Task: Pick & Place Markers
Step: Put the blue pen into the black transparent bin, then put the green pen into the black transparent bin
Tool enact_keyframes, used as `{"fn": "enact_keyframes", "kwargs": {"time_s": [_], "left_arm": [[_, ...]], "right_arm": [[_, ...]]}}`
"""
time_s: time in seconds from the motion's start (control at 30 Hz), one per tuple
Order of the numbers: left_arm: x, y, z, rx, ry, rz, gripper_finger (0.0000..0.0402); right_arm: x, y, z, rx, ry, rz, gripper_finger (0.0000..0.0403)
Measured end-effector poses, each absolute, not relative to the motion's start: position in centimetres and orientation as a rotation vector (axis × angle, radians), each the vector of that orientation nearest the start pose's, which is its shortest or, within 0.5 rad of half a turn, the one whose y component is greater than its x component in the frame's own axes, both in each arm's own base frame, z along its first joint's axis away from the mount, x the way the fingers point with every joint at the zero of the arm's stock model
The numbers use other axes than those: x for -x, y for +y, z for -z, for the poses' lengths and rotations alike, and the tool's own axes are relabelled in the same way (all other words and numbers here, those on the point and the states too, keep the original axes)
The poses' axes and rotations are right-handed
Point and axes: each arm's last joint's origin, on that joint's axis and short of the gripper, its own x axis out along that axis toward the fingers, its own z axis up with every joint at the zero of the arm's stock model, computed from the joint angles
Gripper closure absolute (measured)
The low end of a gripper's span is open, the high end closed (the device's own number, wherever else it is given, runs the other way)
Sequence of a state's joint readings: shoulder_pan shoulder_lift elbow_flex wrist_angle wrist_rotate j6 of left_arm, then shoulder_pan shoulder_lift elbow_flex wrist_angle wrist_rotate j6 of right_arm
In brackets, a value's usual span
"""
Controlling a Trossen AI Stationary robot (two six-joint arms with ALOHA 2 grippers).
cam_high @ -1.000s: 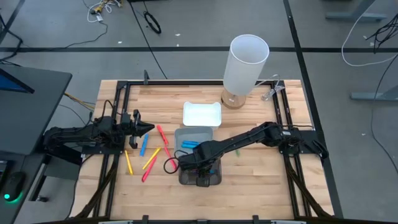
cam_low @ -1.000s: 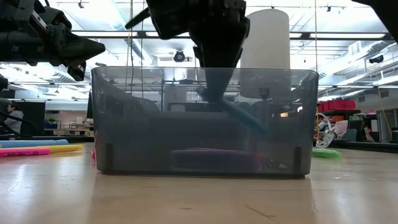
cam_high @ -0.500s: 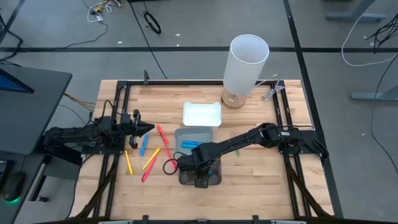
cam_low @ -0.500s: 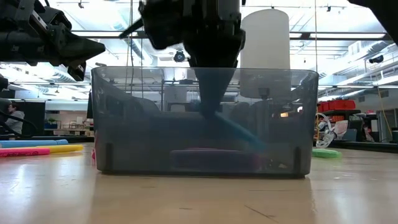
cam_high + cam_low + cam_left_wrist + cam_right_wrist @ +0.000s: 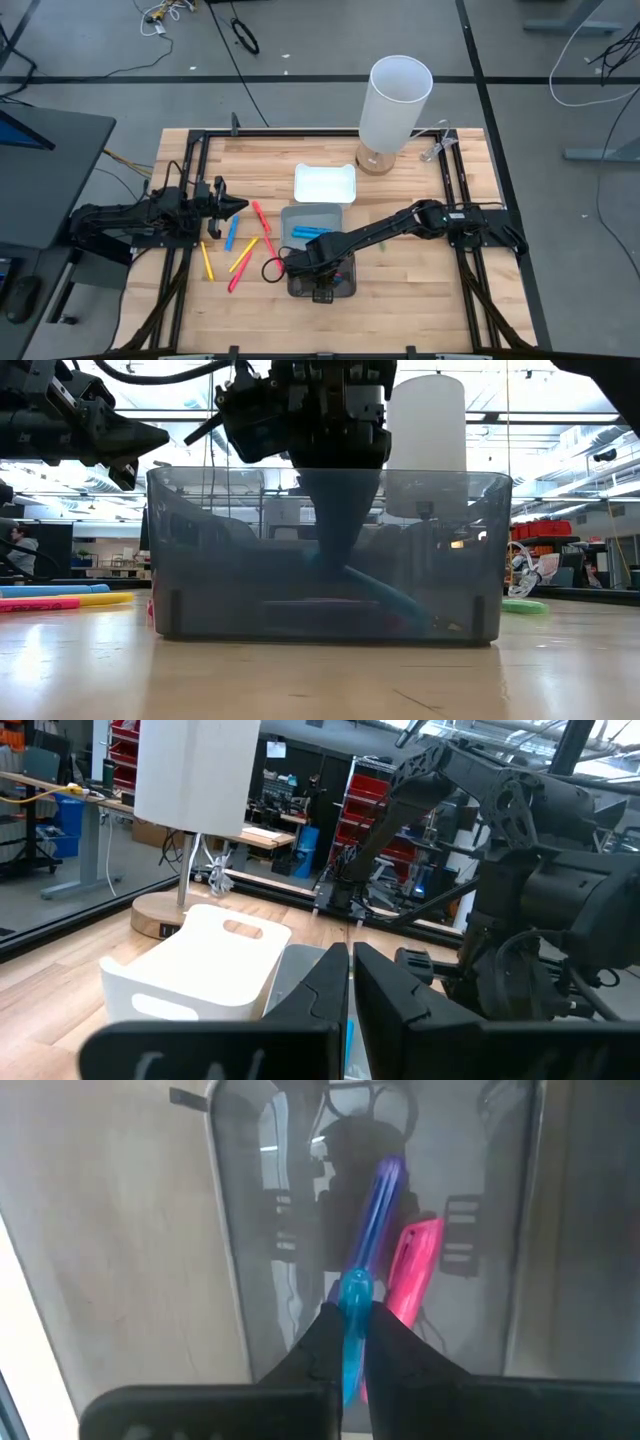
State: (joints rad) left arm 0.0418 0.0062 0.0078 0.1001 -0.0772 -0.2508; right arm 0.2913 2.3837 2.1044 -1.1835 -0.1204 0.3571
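Observation:
My right gripper (image 5: 322, 284) reaches down into the grey tray (image 5: 345, 215) and is shut on a blue marker (image 5: 385, 595). A pink marker (image 5: 410, 1270) lies on the tray's floor, and two other blue ones lie at the tray's far end. Red (image 5: 258, 214), blue (image 5: 231, 233), orange (image 5: 243, 256) and yellow (image 5: 207, 261) markers lie flat on the table left of the tray. A green one (image 5: 380, 243) lies to its right. My left gripper (image 5: 236, 207) is shut and empty, above the table near the loose markers. My right gripper pinches the blue marker near its upper end (image 5: 352, 1315) between its two fingers, coming from above and pointing down. The marker slants down from the fingers inside the tray, and its lower end (image 5: 415, 622) is at the tray's floor.
A white tray (image 5: 325, 183) stands just beyond the grey one. A tall white cylinder on a round wooden base (image 5: 398, 102) stands at the far edge. A black frame (image 5: 190, 160) borders the table. Bare wood lies near the front edge.
My right gripper has gone down deeper into the grey tray with the blue marker. The marker stays tilted, and its lower end has come down to the tray's floor.

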Motion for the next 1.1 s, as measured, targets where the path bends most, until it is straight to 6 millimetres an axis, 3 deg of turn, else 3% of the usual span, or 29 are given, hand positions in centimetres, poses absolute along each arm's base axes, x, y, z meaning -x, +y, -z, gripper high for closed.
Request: {"fn": "enact_keyframes", "kwargs": {"time_s": [0.17,0.5,1.1], "left_arm": [[-9.68,0.63,-17.53,0.252,-0.116,-0.105,0.0378],[-9.68,0.63,-17.53,0.252,-0.116,-0.106,0.0378],[-9.69,0.63,-17.52,0.252,-0.116,-0.105,0.0378]], "right_arm": [[-45.37,13.89,-17.93,-0.16,1.5,-0.071,0.0382],[-45.71,13.74,-17.95,-0.129,1.455,-0.028,0.0321],[-45.82,13.78,-17.97,-0.094,1.441,-0.06,0.0121]]}}
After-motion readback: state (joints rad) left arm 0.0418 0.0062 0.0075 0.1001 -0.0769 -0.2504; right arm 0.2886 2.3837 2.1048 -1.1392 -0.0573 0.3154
